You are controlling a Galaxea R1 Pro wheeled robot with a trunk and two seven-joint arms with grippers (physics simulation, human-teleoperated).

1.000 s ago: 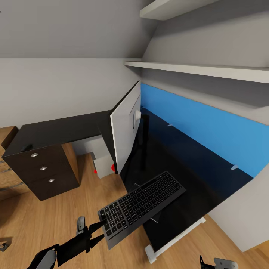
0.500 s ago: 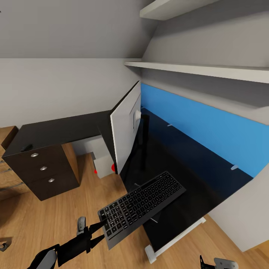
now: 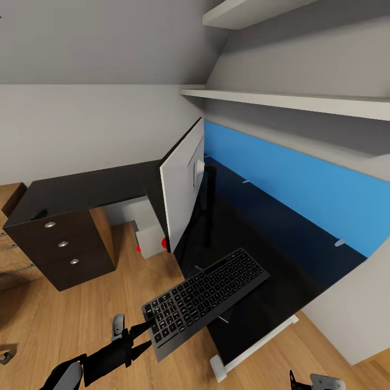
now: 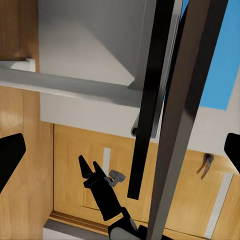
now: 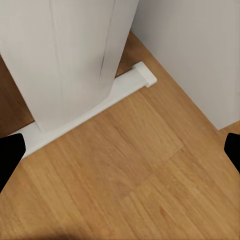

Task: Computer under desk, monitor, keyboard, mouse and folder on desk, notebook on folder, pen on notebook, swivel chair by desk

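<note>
Keyboard [image 3: 206, 295] is not held; its near end is only between the fingers of the left pincer [image 3: 145, 337], which are spread wide. It rests on the table, its near end out past the black table [image 3: 260, 260] edge. Further on stands the monitor [image 3: 183, 184], upright on the table. Beyond it, under the table, sits the grey computer [image 3: 149, 238]. In the right wrist view the right pincer [image 5: 120, 150] is spread wide, holding nothing, over the wooden floor [image 5: 125, 185] beside the white table leg [image 5: 75, 55].
</note>
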